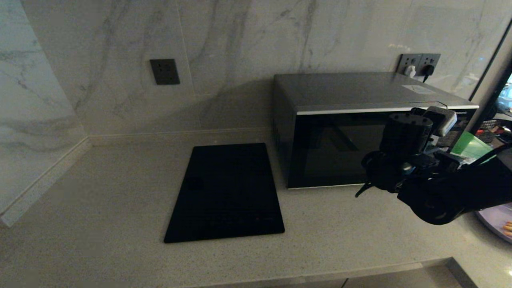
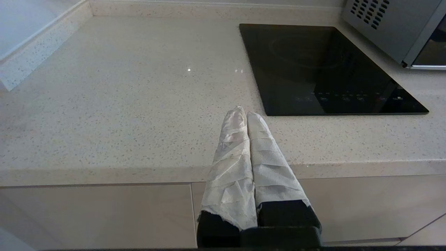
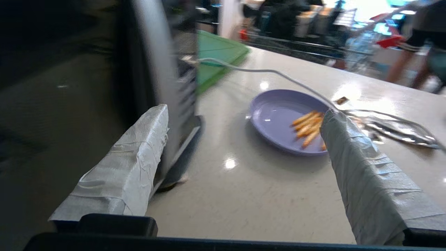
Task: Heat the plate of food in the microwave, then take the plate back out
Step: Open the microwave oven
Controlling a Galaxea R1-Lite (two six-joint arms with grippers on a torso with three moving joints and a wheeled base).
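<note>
The microwave (image 1: 360, 132) stands at the right of the counter with its dark glass door closed. My right arm (image 1: 404, 160) hangs in front of its right end. My right gripper (image 3: 245, 112) is open with nothing between its taped fingers (image 3: 132, 164); one finger is close by the microwave's silver front strip (image 3: 153, 69). Past the gripper, the lavender plate (image 3: 275, 118) with orange-tan food sticks (image 3: 308, 125) rests on the counter to the right of the microwave, and it just shows at the head view's edge as the plate (image 1: 500, 224). My left gripper (image 2: 244, 113) is shut and empty over the counter's front edge.
A flat black panel (image 1: 226, 192) lies set in the counter left of the microwave. A green board (image 3: 216, 52) sits beside the microwave's right side. A white cable (image 3: 264, 71) runs above the plate. Wall sockets (image 1: 420, 64) are behind the microwave.
</note>
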